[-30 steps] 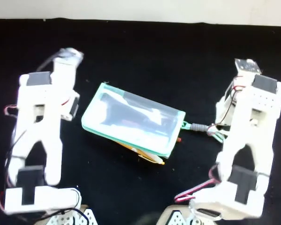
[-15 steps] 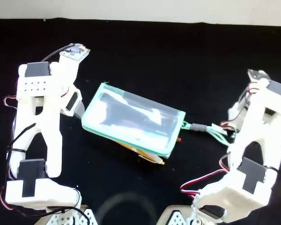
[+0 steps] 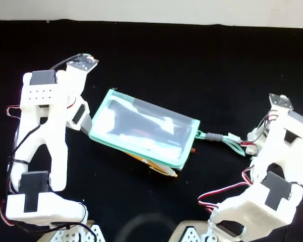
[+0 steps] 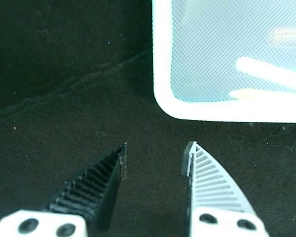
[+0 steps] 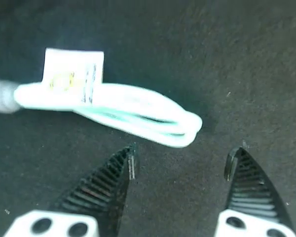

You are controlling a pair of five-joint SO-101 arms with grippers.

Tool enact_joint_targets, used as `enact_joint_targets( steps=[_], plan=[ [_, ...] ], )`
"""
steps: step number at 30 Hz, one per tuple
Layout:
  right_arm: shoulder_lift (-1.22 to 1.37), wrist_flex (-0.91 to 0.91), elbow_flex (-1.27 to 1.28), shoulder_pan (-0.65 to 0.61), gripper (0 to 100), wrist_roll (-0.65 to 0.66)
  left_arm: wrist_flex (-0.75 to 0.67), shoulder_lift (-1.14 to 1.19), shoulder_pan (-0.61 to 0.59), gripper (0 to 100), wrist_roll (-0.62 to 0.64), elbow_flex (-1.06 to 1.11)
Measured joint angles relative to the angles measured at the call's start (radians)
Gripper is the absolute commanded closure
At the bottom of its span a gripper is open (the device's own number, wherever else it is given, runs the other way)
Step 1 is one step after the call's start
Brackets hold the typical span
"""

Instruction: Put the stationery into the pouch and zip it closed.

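The translucent mint-green mesh pouch (image 3: pixel 144 132) is laid on the black table (image 3: pixel 192 65), perhaps with a yellow pen (image 3: pixel 159 166) under it. The left gripper (image 4: pixel 156 150) is held open, empty, beside its corner; the right gripper (image 5: pixel 183 155) likewise, by its green cord loop (image 5: pixel 133 111).

pouch (image 3: pixel 144 132) on table (image 3: pixel 156 55) | left jaws near its left end | strap loop (image 5: pixel 113 106) off right end
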Motion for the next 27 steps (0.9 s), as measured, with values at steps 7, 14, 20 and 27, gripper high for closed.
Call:
enact_joint_targets(
  steps=[7, 14, 20, 27],
  plan=[
    [0.000, -0.083, 0.000, 0.000, 71.7, 0.000, 0.000, 0.000, 0.000, 79, 0.000, 0.008],
    [0.043, -0.120, 0.000, 0.000, 71.7, 0.000, 0.000, 0.000, 0.000, 79, 0.000, 0.008],
    [0.144, -0.164, -0.005, 0.000, 86.8, 0.000, 0.000, 0.000, 0.000, 79, 0.000, 0.008],
    [0.150, -0.178, -0.028, 0.028, 98.9, -0.040, 0.000, 0.000, 0.000, 79, 0.000, 0.008]
  ],
)
